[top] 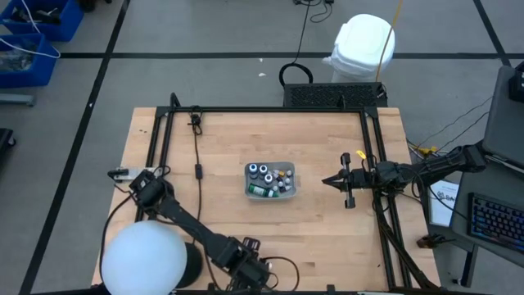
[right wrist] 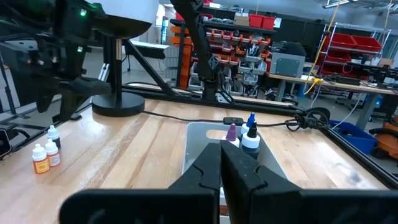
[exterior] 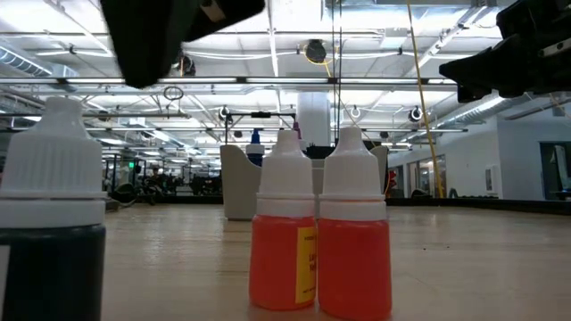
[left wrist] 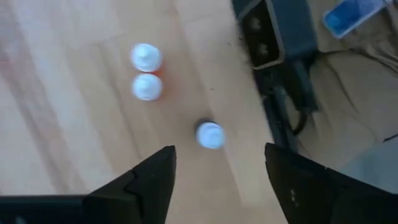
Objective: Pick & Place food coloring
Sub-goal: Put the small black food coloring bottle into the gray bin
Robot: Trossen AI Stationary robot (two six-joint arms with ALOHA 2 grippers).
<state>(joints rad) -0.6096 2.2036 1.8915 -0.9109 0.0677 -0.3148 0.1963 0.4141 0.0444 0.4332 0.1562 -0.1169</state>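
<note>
High view: the left tool [top: 141, 187] hangs over the worktop's [top: 221, 147] near edge, while the grey tray [top: 270, 181] at centre holds several food coloring bottles [top: 264, 174] and the right tool [top: 329, 180] waits just beside it. Left wrist view: its fingers [left wrist: 149, 180] stand spread above three white-capped bottles, a dark one [left wrist: 209, 135] directly below and two orange ones [left wrist: 147, 87] side by side nearby. Right wrist view: the right tool's fingers [right wrist: 239, 171] are pressed together, pointing at the tray.

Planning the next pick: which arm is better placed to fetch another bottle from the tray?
Right, probably. The right gripper hangs shut just beside the tray of bottles; the left gripper is open over three bottles standing at the table's near edge.
</note>
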